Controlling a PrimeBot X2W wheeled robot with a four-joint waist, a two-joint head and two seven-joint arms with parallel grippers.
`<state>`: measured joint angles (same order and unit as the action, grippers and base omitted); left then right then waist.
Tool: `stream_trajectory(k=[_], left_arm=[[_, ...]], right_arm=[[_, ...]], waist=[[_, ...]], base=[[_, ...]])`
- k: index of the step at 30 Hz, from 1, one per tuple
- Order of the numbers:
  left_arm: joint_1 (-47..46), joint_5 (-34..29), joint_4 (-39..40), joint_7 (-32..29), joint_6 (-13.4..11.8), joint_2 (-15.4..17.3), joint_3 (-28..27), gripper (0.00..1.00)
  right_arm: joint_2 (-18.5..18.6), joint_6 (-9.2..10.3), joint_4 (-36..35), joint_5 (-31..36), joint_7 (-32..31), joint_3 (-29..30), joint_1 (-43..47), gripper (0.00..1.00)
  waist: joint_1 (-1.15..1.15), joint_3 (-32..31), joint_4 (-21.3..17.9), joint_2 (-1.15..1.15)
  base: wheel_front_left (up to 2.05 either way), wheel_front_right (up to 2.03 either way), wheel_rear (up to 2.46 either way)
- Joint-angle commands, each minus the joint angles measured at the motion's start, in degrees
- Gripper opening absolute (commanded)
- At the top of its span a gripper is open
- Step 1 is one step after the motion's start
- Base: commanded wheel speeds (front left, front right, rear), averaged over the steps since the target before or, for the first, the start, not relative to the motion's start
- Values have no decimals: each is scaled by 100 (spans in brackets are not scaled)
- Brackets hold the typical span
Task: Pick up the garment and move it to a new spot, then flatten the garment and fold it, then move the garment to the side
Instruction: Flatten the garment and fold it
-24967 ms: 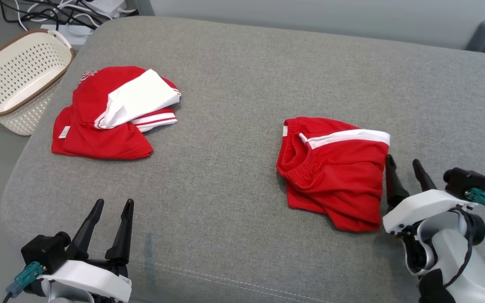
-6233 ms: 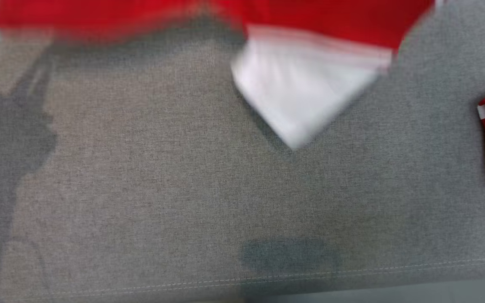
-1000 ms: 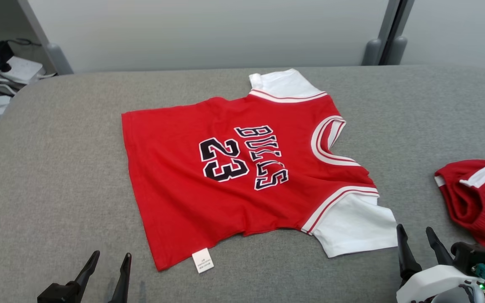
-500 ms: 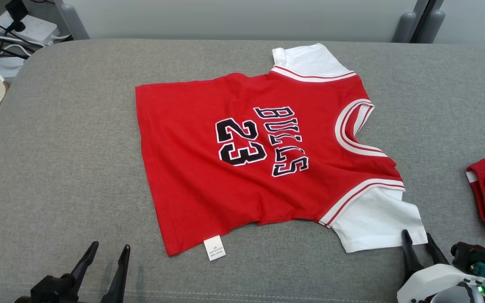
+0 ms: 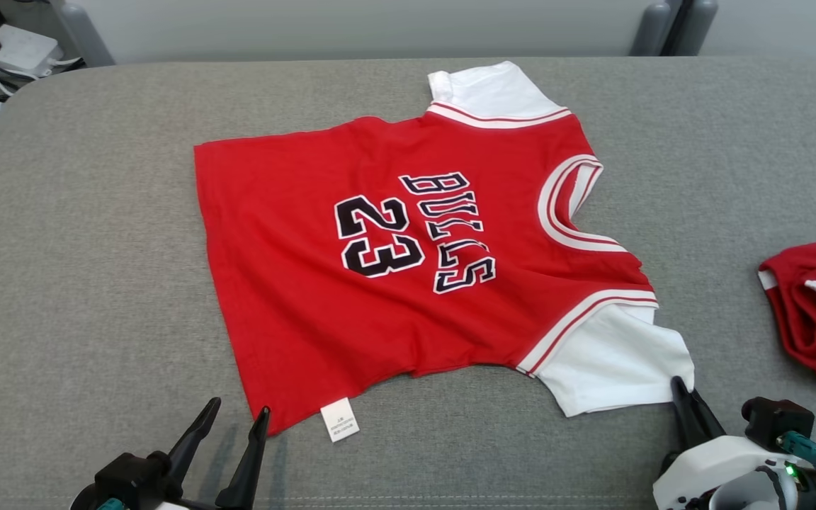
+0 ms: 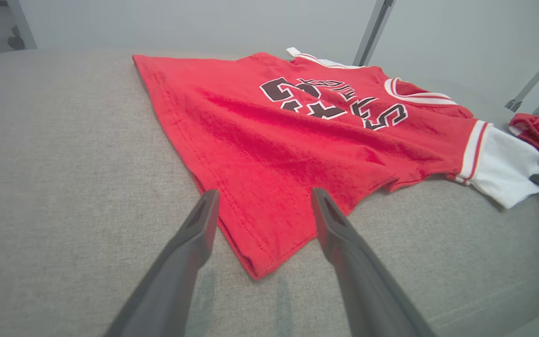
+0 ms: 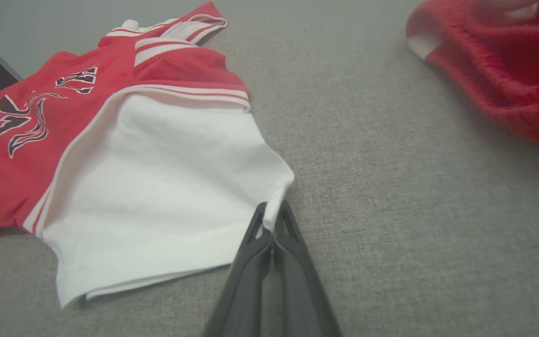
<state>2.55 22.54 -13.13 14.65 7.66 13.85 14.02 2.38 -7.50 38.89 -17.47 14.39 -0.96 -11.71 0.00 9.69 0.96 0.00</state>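
cushion [image 5: 82,283]: jersey [image 5: 295,297] lay flat mid-surface, print up. relocation and flattening judged mostly done; fold and move aside not yet done. left gripper [image 6: 264,193] jaws spread astride the hem corner. right gripper [image 7: 274,220] jaws pinched the white sleeve [image 7: 157,187] corner.

Left tool [image 5: 238,409] low at left, jaws wide apart; right tool [image 5: 678,386] low at right, jaws tight together

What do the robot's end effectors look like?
The left end effector and right end effector each have two long, tapering dark fingers. Behind the right one are a white shell, black box, teal plug and green light.
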Motion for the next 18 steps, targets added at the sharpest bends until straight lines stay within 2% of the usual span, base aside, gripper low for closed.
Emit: stream_trajectory(k=[1,13,17,18], left_arm=[[-289,96,66,35,-18,106,-184,100],[-543,623,-1092,35,-18,98,-70,100],[-624,691,-1231,35,-18,122,-34,100],[-637,740,-1254,35,-18,128,-1,79]], right_arm=[[50,1,-153,9,61,-159,-1,0],[50,1,-524,-61,61,-695,-161,0],[50,1,-682,-84,61,-787,-201,0],[50,1,-741,-79,61,-805,-208,0]], waist=[[0,35,-55,0],[0,245,-509,0],[0,300,-572,0],[0,321,-594,0]], base=[[0,0,0],[0,0,0],[0,0,0],[0,0,0]])
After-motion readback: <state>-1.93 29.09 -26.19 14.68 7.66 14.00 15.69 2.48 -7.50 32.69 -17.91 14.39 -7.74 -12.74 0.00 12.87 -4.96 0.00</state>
